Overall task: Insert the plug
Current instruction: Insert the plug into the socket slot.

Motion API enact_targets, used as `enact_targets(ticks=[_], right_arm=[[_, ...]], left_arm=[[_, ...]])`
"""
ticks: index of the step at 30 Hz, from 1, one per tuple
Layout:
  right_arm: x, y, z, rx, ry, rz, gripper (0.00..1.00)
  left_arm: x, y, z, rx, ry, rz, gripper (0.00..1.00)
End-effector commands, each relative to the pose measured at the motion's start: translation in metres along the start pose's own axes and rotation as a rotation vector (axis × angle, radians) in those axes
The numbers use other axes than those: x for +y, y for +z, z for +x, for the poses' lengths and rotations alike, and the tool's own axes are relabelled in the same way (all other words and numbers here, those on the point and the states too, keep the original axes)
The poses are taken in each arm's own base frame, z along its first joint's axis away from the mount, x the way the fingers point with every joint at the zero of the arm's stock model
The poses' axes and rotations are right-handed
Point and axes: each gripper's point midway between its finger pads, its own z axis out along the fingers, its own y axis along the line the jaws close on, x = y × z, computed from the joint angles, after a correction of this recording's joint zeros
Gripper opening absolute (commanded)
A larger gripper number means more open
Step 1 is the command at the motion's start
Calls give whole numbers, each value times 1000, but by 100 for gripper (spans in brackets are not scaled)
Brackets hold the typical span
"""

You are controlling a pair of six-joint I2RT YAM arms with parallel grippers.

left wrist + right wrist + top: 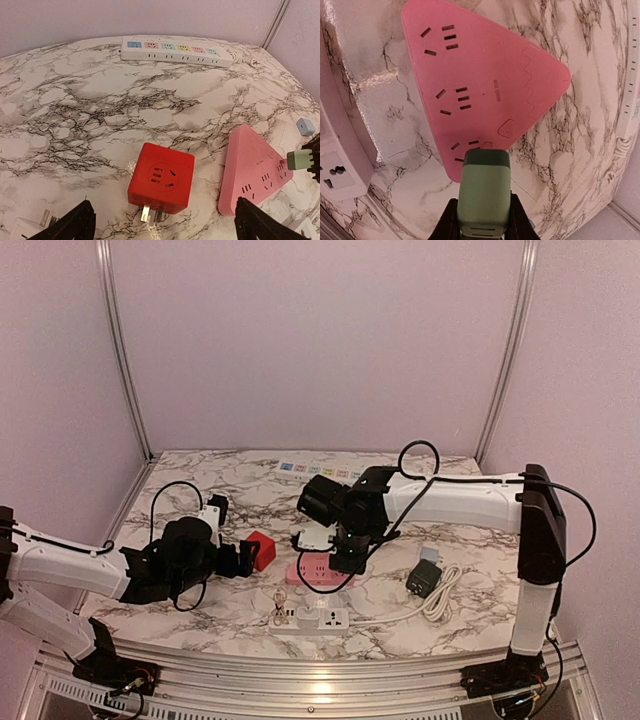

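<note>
My right gripper is shut on a pale green plug, which it holds by its sides. The plug's front end is over the right-hand corner of the pink triangular power strip, at the socket nearest that corner. Its prongs are hidden beneath it, so contact cannot be told. From above, the right gripper hangs over the pink strip. In the left wrist view the green plug shows at the right edge, over the pink strip. My left gripper stands open, its fingers wide, with a red cube adapter ahead of them.
A white power strip with a coiled cord lies in front of the pink one. A black adapter sits to the right. A long white strip with coloured sockets lies along the back edge. A small blue-grey block rests at the right.
</note>
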Motion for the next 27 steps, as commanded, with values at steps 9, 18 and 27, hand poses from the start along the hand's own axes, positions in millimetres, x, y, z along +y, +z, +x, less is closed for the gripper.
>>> enact_targets(ticks=[9,18,27], right_arm=[[0,-8,2,7,-51,29,0],[6,-8,4,-7,-60,5,0],[14,-3,2,-11,-71,-26,0]], left_arm=[[-6,9,-7,0,-41,34,99],[-5,11,-5,13,-51,41,99],[-4,13,-4,18,-54,40,99]])
